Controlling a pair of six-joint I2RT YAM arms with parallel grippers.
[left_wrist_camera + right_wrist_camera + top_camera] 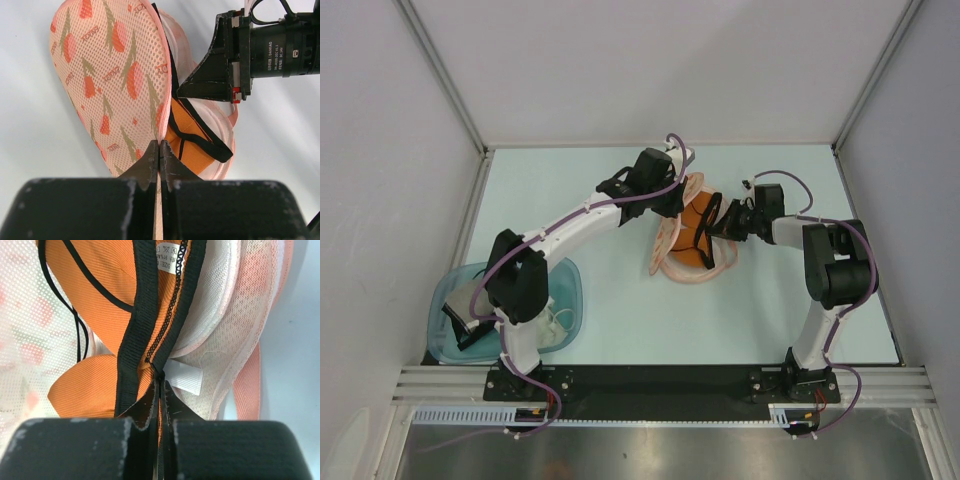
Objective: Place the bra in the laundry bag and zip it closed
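The left gripper [159, 149] is pinched fully together on the rim of the laundry bag [110, 85]. It holds one peach-pink mesh half, printed with orange-red shapes, tilted up on edge, while the other half lies flat on the pale surface [620, 300]. The right gripper [160, 382] is also clamped tight. Its fingertips nip the black-trimmed band of the bra [100, 280], right where a white care label [184, 376] sticks out. This gripper reaches the laundry bag from the side opposite the raised half, so the two grippers face each other across the open mouth. The bra sits between the two halves, its orange cups resting against the paler lining of the lower half and a thin black strap looping across one cup. The band in the right gripper stands just above the lower half's rim. The zip edge runs open around the laundry bag, with a peach tape trailing from its rim onto the surface. Well apart from the laundry bag, beyond its raised half and beside the left arm's base, a translucent teal tub [455, 300] holds a white garment [555, 325].
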